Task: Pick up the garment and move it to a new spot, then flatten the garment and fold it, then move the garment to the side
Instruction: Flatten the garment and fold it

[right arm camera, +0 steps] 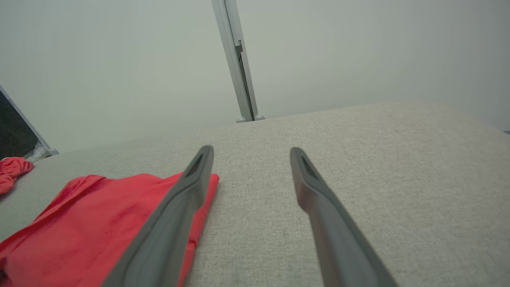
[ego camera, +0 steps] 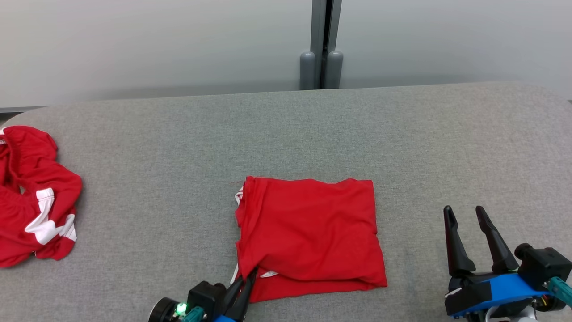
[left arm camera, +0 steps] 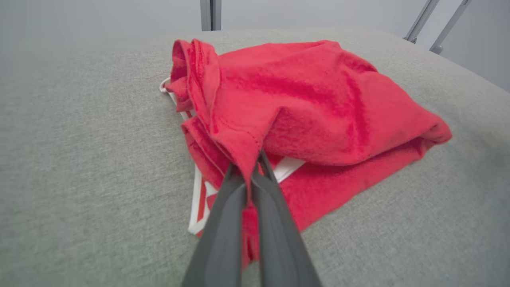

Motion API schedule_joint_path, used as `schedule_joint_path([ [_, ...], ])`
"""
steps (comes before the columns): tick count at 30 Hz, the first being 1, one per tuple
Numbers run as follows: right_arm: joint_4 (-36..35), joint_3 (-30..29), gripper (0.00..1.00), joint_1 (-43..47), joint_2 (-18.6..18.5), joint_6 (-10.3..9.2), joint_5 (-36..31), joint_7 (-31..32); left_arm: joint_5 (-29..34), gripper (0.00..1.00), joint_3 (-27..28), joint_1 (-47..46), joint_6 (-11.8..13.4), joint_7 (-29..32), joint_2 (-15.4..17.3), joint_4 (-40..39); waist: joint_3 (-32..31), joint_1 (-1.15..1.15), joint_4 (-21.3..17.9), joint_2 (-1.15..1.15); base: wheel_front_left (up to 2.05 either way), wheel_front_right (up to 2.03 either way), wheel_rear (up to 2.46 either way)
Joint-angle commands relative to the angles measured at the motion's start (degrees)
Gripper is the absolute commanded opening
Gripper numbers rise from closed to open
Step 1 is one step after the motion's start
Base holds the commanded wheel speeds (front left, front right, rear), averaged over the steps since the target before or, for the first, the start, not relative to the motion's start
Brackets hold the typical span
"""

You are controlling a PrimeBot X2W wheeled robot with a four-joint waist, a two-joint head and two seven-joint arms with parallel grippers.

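Your folded red garment [ego camera: 308, 237] lies flat as a rough rectangle on the grey padded table [ego camera: 402, 134], near the table's 6 o'clock edge in the head view. The top layer is lifted slightly at the garment's 7 o'clock corner. White trim [left arm camera: 195, 207] peeks out from under the layers there, and a bit more shows at the 10 o'clock corner.

Your left gripper [ego camera: 246, 279] sits at that 7 o'clock corner. Its fingers are pinched together on the garment's red hem; the left wrist view shows cloth clamped between the two tips and running down between the fingers.

Your right gripper [ego camera: 464, 213] is off at the garment's 3 o'clock, well apart from it. Its jaws are spread wide with nothing between them, tips pointing toward 12 o'clock over bare table. In the right wrist view the garment's edge shows behind its left finger.

A second red garment [ego camera: 31, 197] with white markings lies crumpled at the table's 9 o'clock edge, well apart from the folded one.

A grey post [ego camera: 324, 44] stands against the pale wall at 12 o'clock, beyond the table's far edge.
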Motion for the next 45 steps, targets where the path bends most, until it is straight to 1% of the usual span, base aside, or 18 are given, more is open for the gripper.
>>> schedule_joint_path([
  [1,0.41,-0.59,1.00,0.38,0.01,0.03,-0.09,-0.31,-0.29,0.00,-0.02,1.15,0.48,0.50,0.74,-1.42,-0.03,0.00,0.19,0.00,0.00,0.00,0.00],
  [6,1.15,-1.45,1.00,0.37,0.00,0.03,-0.16,-0.47,-0.78,0.00,-0.93,3.29,0.64,2.32,1.16,-4.03,-0.09,0.00,0.60,0.00,0.00,0.00,0.00],
  [7,1.31,-1.51,1.00,0.35,0.00,0.03,-0.16,-0.53,-0.69,0.49,-0.92,3.39,0.85,2.45,1.24,-4.38,-0.17,0.00,0.65,0.00,0.00,0.00,0.00],
  [8,1.48,-1.52,1.00,0.35,0.00,0.03,-0.18,-0.58,-0.72,1.00,-0.80,3.47,1.07,2.17,1.20,-4.75,-0.30,0.00,0.70,0.00,0.00,0.00,0.00],
  [13,2.26,-1.53,1.00,0.42,0.00,0.03,-0.32,-0.53,-1.02,1.00,-0.32,3.43,1.80,0.39,1.02,-7.45,-1.14,0.00,0.90,0.00,0.00,0.00,0.00],
  [19,2.19,-1.46,1.00,0.15,0.00,0.03,-0.45,-0.61,-2.03,1.00,2.11,4.07,3.36,-1.49,1.75,-11.41,-2.25,0.00,1.11,0.00,0.00,0.00,0.00],
  [26,1.54,-0.82,1.00,0.12,0.00,0.03,-0.56,-0.44,-3.43,1.00,8.71,4.27,7.08,-2.59,3.68,-14.32,-3.41,0.00,1.30,0.00,0.00,0.00,0.00],
  [27,1.54,-0.82,1.00,0.12,0.00,0.03,-0.56,-0.44,-3.43,1.00,8.71,4.27,7.08,-2.59,3.68,-14.32,-3.41,0.00,1.30,0.00,0.00,0.00,0.00],
  [32,0.60,-1.19,1.00,0.49,0.00,0.03,-0.90,-0.13,-3.74,1.00,14.02,4.60,9.77,-2.98,5.46,-16.56,-3.84,0.00,1.65,0.00,0.00,0.00,0.00],
  [35,0.13,-1.48,1.00,0.76,-0.01,0.03,-0.99,0.10,-3.64,1.00,16.69,4.89,10.68,-3.01,6.53,-17.83,-4.07,0.00,1.99,0.00,0.00,0.00,0.00],
  [41,-1.08,-1.89,1.00,1.65,0.00,0.03,-1.56,0.94,-2.69,1.00,19.62,6.30,12.36,-3.00,6.90,-20.09,-4.75,0.00,2.51,0.00,0.00,0.00,0.00],
  [45,-1.97,-2.09,1.00,2.74,-0.01,0.03,-1.66,1.43,-2.03,1.00,19.74,7.21,12.96,-3.00,7.14,-20.42,-5.18,0.00,2.77,0.00,0.00,0.00,0.00],
])
